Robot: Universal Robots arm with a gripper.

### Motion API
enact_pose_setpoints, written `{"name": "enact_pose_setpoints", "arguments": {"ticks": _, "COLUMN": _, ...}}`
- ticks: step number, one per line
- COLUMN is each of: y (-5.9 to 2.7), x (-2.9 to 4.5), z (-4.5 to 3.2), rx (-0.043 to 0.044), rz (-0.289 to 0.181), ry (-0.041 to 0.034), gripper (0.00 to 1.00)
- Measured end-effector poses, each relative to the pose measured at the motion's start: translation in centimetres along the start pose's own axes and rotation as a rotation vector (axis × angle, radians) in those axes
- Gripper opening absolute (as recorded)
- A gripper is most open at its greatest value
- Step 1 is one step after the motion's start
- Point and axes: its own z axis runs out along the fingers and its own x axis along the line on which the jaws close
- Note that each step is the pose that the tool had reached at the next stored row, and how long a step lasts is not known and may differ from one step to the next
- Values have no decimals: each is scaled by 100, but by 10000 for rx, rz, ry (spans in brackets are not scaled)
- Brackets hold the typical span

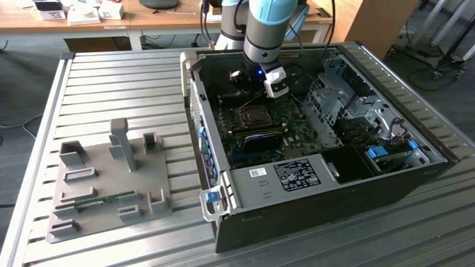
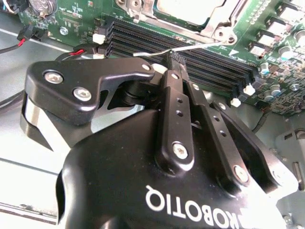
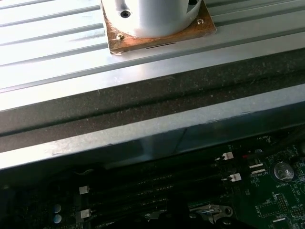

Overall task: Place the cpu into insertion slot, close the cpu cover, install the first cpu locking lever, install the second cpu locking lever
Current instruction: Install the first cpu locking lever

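A slatted metal table [image 1: 111,83] carries an open black case [image 1: 312,222] and, toward the exterior view's left, a grey fixture [image 1: 144,181] with upright posts. A thin green strip [image 1: 95,202], perhaps a memory stick, lies in one of the fixture's grooves. Inside the case sits a green board [image 2: 78,19] with long black memory slots [image 2: 143,40]. A blue latch [image 1: 213,196] marks the case's near corner. Behind stands a wooden table [image 1: 148,19] bearing white boxes [image 1: 82,14].
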Motion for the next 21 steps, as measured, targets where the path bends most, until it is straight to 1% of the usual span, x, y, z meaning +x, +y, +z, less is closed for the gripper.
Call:
{"name": "enact_pose_setpoints", "arguments": {"ticks": 12, "y": -1, "x": -3, "z": -25, "rx": 0, "rz": 0, "ry": 0, "gripper": 11}}
{"name": "enact_pose_setpoints", "arguments": {"ticks": 21, "y": -11, "x": -5, "z": -19, "rx": -1, "rz": 0, "ry": -1, "gripper": 11}}
